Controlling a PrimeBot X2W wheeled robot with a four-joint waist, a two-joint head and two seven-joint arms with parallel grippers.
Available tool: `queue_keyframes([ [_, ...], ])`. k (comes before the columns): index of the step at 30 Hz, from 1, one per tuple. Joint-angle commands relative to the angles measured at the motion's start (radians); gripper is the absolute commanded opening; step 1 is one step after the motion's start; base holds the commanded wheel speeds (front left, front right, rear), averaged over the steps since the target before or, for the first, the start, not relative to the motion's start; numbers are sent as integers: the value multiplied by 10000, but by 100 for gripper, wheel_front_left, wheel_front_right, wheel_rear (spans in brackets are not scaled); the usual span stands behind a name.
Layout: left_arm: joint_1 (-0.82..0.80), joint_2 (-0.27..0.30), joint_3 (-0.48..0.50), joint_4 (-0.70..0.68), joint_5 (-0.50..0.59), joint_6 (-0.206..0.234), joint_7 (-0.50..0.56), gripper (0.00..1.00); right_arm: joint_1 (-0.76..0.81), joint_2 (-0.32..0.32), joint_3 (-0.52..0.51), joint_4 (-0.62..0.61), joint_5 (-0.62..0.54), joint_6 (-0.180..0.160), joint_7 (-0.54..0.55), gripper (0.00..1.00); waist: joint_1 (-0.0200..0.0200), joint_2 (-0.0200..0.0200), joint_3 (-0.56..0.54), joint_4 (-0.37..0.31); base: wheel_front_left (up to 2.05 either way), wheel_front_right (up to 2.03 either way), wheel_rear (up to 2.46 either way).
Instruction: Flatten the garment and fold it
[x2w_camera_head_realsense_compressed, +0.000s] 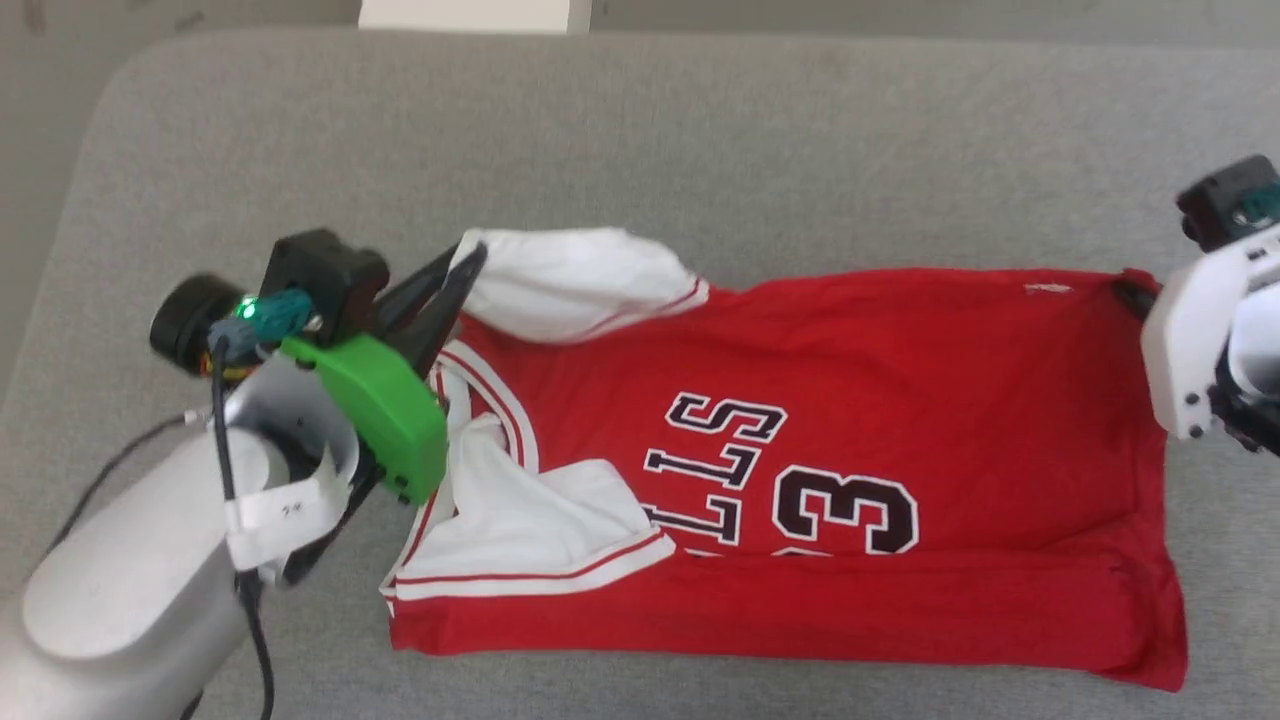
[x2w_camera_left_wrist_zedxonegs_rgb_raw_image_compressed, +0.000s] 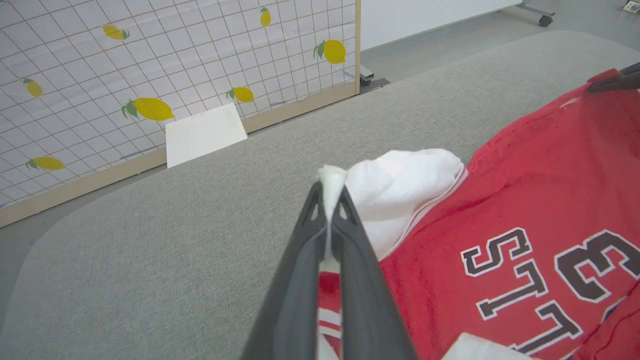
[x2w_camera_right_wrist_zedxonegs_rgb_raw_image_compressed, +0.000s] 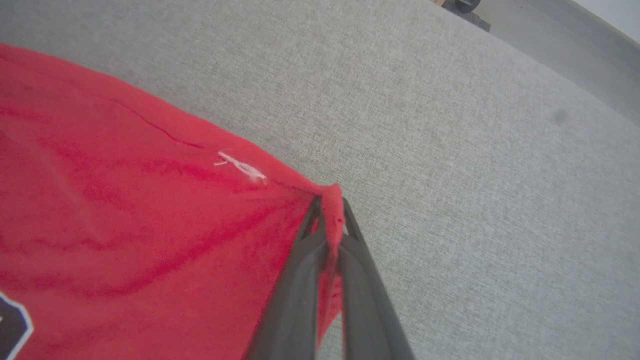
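Left fingers are closed tight on the white shoulder/sleeve cloth, with a tuft poking out past the tips. Right fingers are closed tight on the red hem corner. The garment lies on the grey fabric tabletop, spanning from one pair of fingers to the other, and its far long edge runs between them.

Handling, my read:
- Light, soft knit with no stiffness, so it drapes and wrinkles wherever it isn't under tension.
- It isn't slippery; a pinch on a doubled seam or hem should hold. It isn't fragile, but it will probably stretch if yanked.
- The best holds are corners and seams: shoulder seam, hem corners, sleeve trim. Both current pinches are on such spots.

Look:
- Red body with white short sleeves and red-white striped collar and trim.
- Black print outlined in white, only partly readable: "LLS" and "3".
- One sleeve is bunched up just beside the left fingers. The other is folded across the chest, further from them.
- The long edge opposite both pairs of fingers is turned over as a red band.
- There is a small white mark near the right fingers.
- It's not flat yet: the collar end is rumpled.
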Motion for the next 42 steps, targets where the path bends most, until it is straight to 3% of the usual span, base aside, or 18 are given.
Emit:
queue_keyframes([
  [1,304,74,68,-76,-200,115,-91,0,333,-60,-96,-143,120,-15,-111,0,0,0,-607,-135,0,0,0],
  [9,1718,727,20,-720,-661,634,-98,0,2315,-203,-1055,-1192,308,-15,-414,0,0,0,-1206,-56,0,0,0],
  [17,3152,1133,-248,-973,-1139,1017,-131,0,4417,274,-1915,-2042,259,-15,-110,0,0,0,-1277,53,0,0,0],
  [27,3579,879,-938,315,-1551,466,488,0,5249,131,-1780,-2701,-214,-15,813,0,0,0,-1065,166,0,0,0],
  [40,2859,-206,-1685,2577,-1010,-549,492,0,5158,-147,-978,-2632,-481,-15,1705,0,0,0,-928,123,0,0,0],
  [41,2831,-288,-1685,2675,-1025,-619,420,0,5138,-111,-928,-2643,-460,-15,1708,43,0,0,-941,110,0,0,0],
  [42,2809,-343,-1669,2752,-1016,-645,326,0,5118,-57,-939,-2637,-418,-15,1717,100,0,0,-964,94,0,0,0],
])
